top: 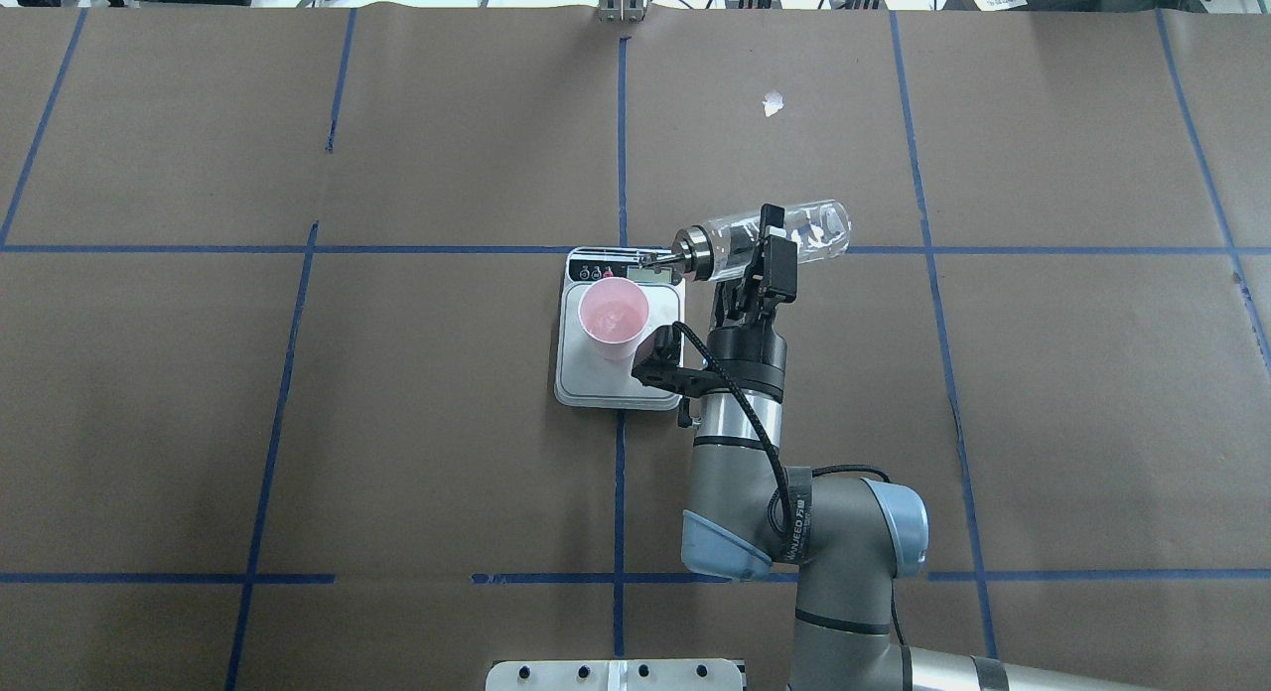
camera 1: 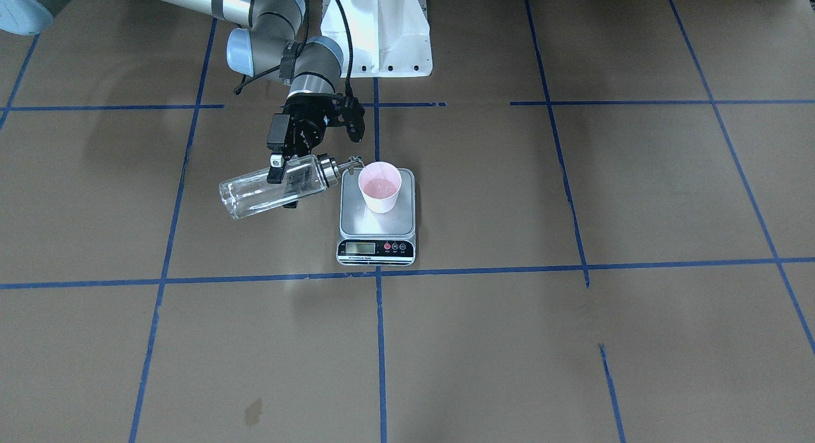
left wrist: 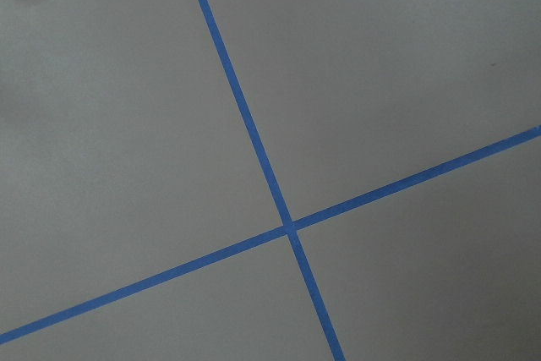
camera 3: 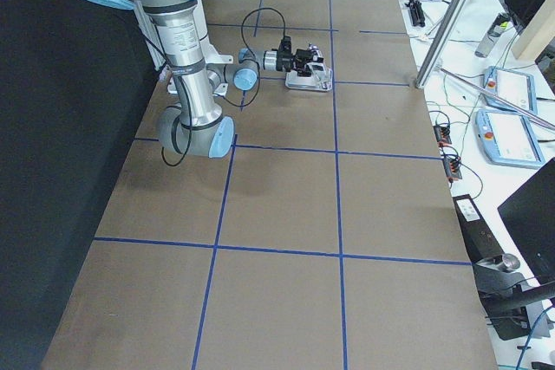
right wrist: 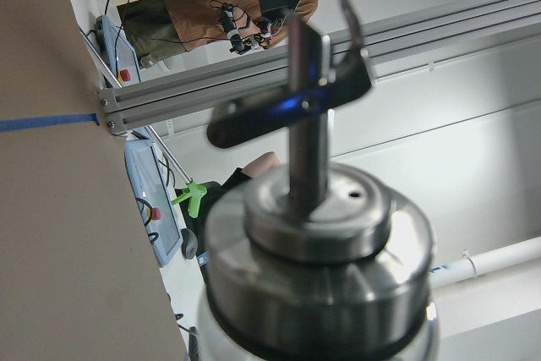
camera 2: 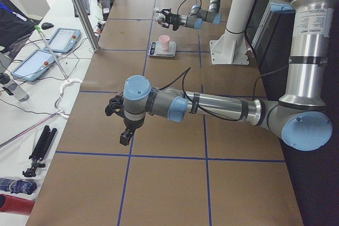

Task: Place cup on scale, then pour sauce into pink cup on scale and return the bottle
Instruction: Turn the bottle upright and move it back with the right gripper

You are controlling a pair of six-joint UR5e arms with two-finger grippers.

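From the front camera, the right gripper (camera 1: 283, 175) was clamped round the middle of the bottle (camera 1: 255, 195). The bottle lay close to level above the table (camera 1: 573, 341), and its spout (camera 1: 349, 165) reached just to the rim of the cup (camera 1: 380, 188). The cup stood upright on the scale (camera 1: 375, 225), towards the back of the platform. From overhead, a sheen inside the cup looked like sauce (top: 611, 319), so the pour seemed under way. The spout tip sat close to the rim edge rather than plainly over the middle. From the left end, the left gripper (camera 2: 125, 135) hung over bare table well apart from the scale, and I could not tell whether its fingers were apart or together. The right-end view showed the same hold on the bottle, too small to add detail. The left wrist camera saw brown paper and blue tape (left wrist: 254, 137), with a red and a black object in the top left corner. The right wrist camera looked along the bottle's silver cap at the spout, with a person (right wrist: 194, 10) beyond. To do this step well, the tip should be nudged further over the cup's mouth and the tilt added slowly. The display (camera 1: 358, 247) should be watched and the light cup left untouched. The bottle should be brought upright before it is drawn away, so no drops fall on the platform.
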